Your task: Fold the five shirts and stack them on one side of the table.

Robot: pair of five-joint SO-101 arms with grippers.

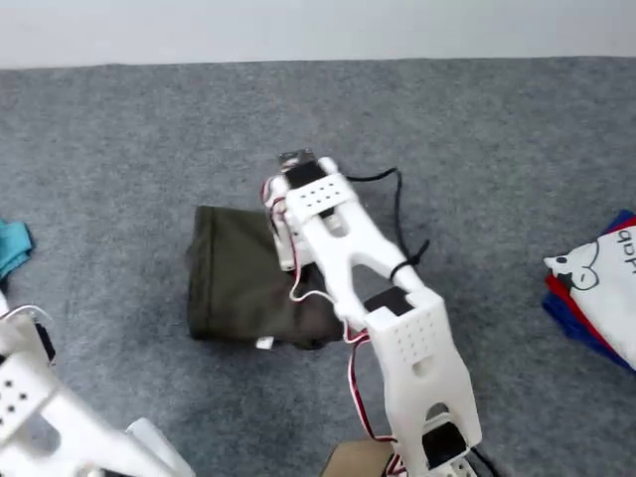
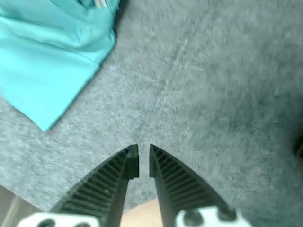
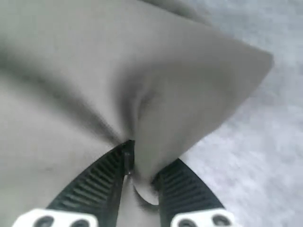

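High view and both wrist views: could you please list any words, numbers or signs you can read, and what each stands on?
White shirt: dark print, cut off at the edge, too blurred to read.
Olive shirt: small white tag, too small to read.
Nothing else bears text.

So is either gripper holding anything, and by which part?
The right gripper pinches the olive shirt by a bunched fold of fabric; the left gripper holds nothing.
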